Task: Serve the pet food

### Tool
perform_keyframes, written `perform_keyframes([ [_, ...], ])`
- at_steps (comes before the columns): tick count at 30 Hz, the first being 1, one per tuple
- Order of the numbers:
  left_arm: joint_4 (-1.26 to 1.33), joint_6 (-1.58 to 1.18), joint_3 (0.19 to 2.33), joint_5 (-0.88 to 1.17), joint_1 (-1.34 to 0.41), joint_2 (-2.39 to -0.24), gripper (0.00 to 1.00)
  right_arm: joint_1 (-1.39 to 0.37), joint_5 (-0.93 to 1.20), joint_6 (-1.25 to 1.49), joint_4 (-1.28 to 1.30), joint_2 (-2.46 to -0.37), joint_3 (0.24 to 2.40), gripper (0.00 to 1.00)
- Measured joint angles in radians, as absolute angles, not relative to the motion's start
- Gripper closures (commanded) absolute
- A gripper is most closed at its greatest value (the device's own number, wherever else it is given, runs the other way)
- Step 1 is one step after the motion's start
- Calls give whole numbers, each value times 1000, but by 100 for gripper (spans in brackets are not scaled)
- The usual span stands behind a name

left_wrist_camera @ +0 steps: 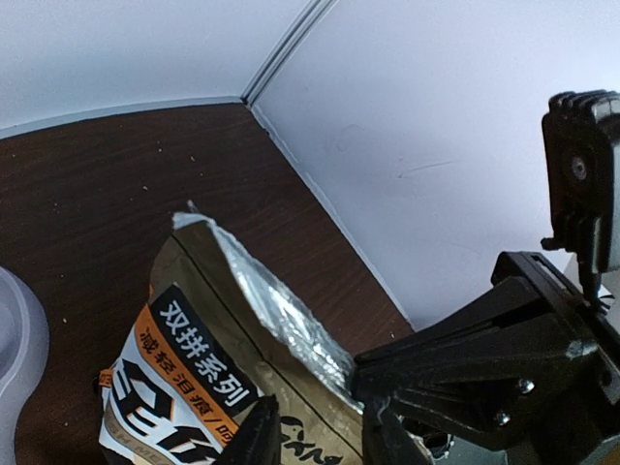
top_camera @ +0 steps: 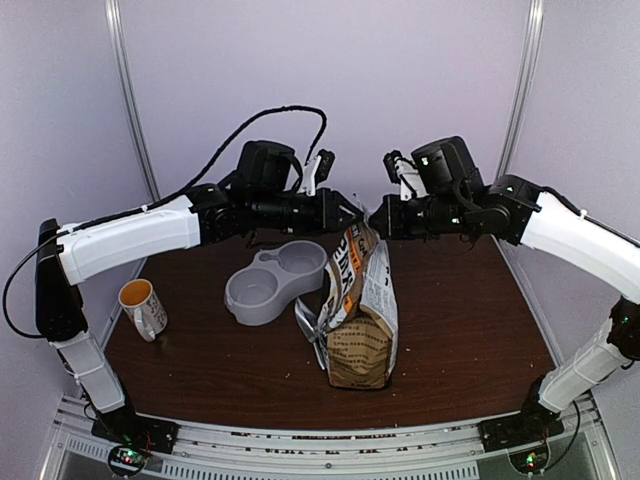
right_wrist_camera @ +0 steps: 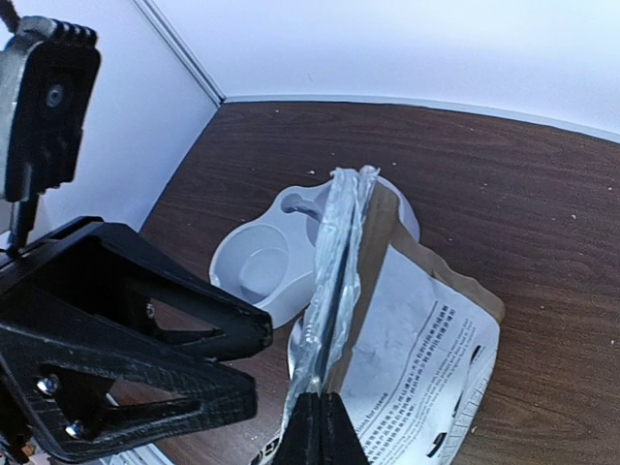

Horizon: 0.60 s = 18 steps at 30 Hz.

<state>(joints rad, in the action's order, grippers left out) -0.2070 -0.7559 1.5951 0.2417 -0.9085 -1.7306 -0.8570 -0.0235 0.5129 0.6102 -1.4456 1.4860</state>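
The kraft-brown pet food bag (top_camera: 360, 320) stands on the table, its foil-lined top (right_wrist_camera: 339, 242) pulled upward. The kibble is hidden inside. My right gripper (top_camera: 377, 222) is shut on the top edge of the bag, fingers pressed together on the foil in the right wrist view (right_wrist_camera: 320, 415). My left gripper (top_camera: 351, 213) faces it from the left at the bag's top. In the left wrist view its fingers (left_wrist_camera: 257, 436) stand apart on either side of the bag's brown face (left_wrist_camera: 291, 387), without a clear pinch.
The grey double bowl (top_camera: 272, 283) sits just left of the bag and also shows in the right wrist view (right_wrist_camera: 257, 276). An orange and white mug (top_camera: 143, 307) stands at the left edge. Walls close in at the back and sides.
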Motion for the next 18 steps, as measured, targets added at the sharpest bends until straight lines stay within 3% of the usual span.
perform_keyframes([
  [18, -210, -777, 1591, 248, -883, -1729, 66, -846, 90, 554, 540, -1446, 1469, 100],
])
